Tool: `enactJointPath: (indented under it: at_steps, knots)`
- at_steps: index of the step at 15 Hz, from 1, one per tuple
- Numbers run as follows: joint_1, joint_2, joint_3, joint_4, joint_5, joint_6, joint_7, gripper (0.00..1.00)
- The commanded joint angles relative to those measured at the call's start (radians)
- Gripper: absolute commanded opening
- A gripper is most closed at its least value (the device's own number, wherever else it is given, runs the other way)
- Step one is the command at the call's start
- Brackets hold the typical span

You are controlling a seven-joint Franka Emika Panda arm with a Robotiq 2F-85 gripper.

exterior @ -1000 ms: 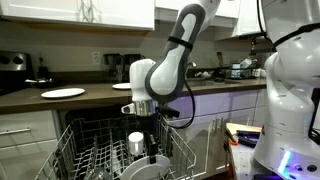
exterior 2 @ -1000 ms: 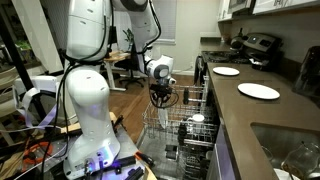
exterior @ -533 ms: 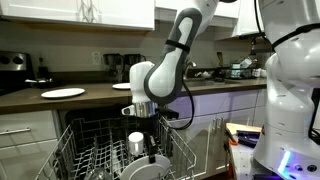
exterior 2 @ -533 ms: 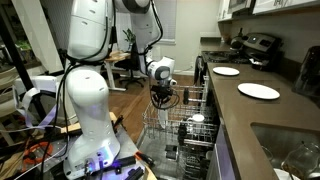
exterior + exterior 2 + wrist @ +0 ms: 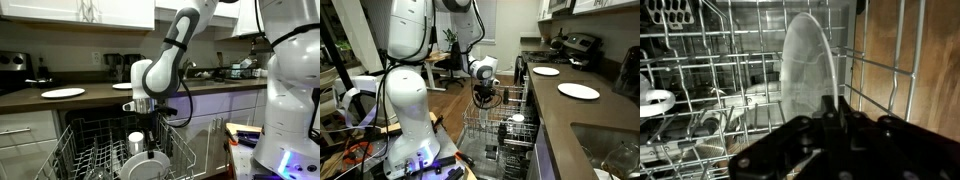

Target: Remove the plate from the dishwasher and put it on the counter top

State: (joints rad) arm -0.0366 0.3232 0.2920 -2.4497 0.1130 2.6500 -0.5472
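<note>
Plates: 3 in all, i.e. 1 round pale grey-white dinner plate [image 5: 805, 65] w/ shallow raised rim and 2 thinner bright white round plates [image 5: 546, 71] [image 5: 578, 91]. Cups: 1 small white cylindrical cup [image 5: 136, 142]. Appliances: 1 built-in dishwasher [image 5: 100, 128] w/ dark interior, w/ 1 pale wire rack [image 5: 480, 125] of upright tines. Worktops: 1 long dark brown flat counter top [image 5: 90, 97]. Robot arms: 1 white jointed arm [image 5: 175, 50].

The plate [image 5: 805, 65], round and pale grey-white with a shallow raised rim, stands upright on its edge among the tines at the centre of the wrist view. The dishwasher [image 5: 95, 150] is open at the bottom of the frame, its pale wire rack [image 5: 500, 125] pulled out. The dark brown counter top [image 5: 30, 98] runs flat above white cabinet fronts, left of centre
</note>
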Motion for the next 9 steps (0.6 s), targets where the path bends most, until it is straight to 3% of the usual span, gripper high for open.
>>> enactJointPath:
  at_steps: [1,9]
  knots:
    - [-0.016,-0.062,0.016,-0.003,0.033,-0.087,-0.034,0.07]
    - [0.020,-0.184,-0.028,0.002,0.040,-0.238,-0.035,0.07]
